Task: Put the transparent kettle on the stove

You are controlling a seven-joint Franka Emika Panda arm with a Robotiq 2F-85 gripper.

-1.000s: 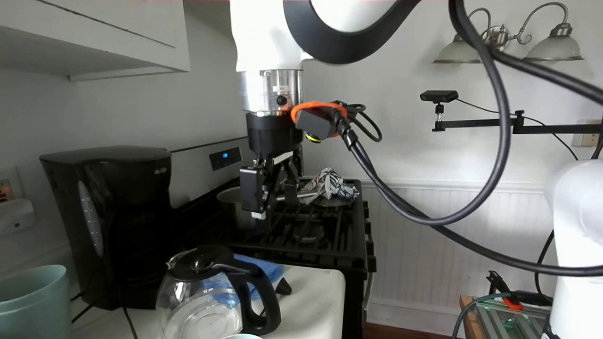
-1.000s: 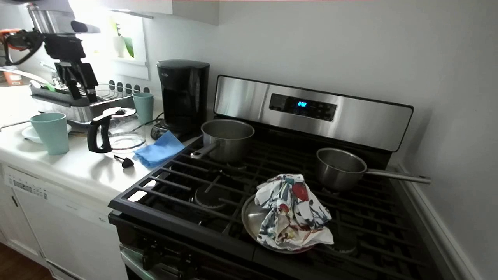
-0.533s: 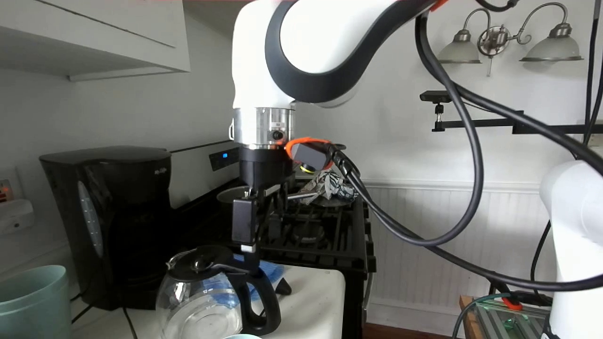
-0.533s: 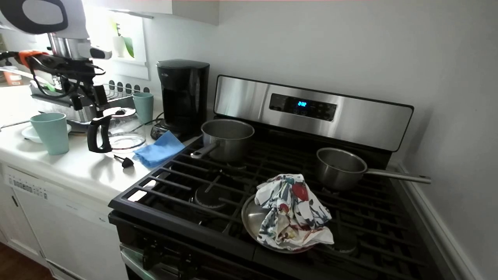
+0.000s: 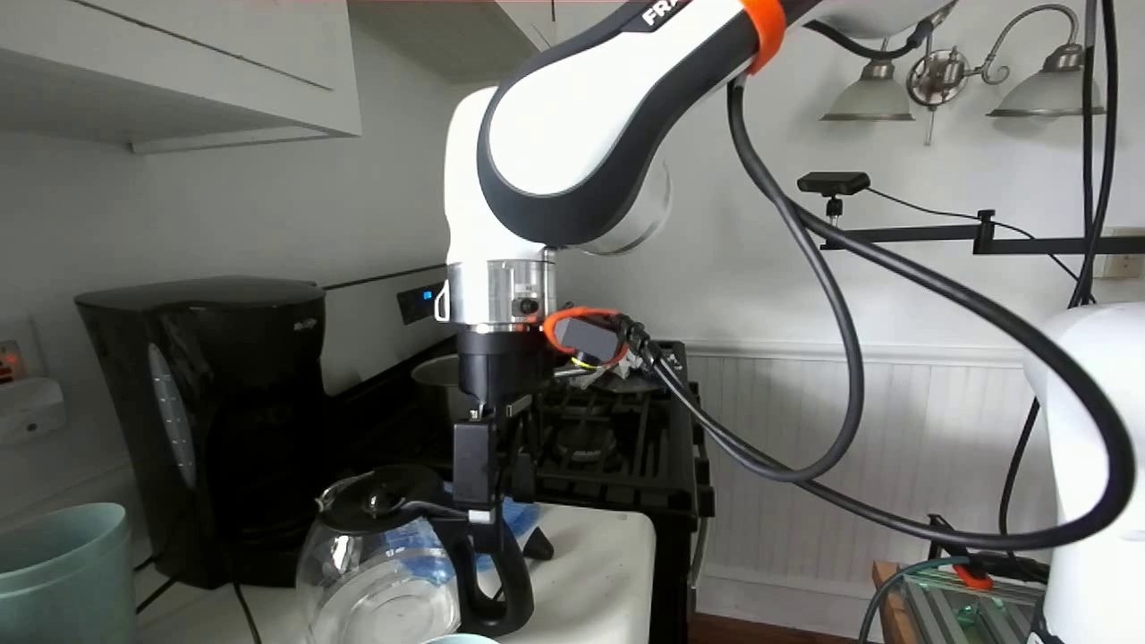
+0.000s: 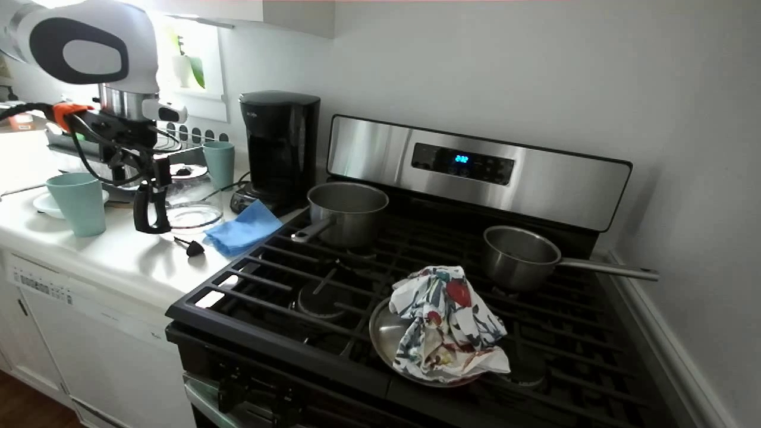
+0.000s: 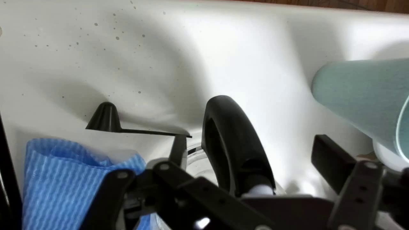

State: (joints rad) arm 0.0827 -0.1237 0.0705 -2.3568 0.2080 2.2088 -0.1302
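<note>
Your black gripper [image 7: 255, 151] is spread wide — the clear, round glass kettle [image 5: 380, 568] has its black handle [image 7: 243, 137] between the fingers, and stands on the white counter [image 6: 125, 249] near the black stove [image 6: 410, 244].

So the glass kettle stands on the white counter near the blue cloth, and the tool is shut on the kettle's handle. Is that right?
No: the tool is open, not shut; the wrist view shows its fingers apart, with the kettle's handle between them. The glass kettle does stand on the white counter near the blue cloth.
</note>
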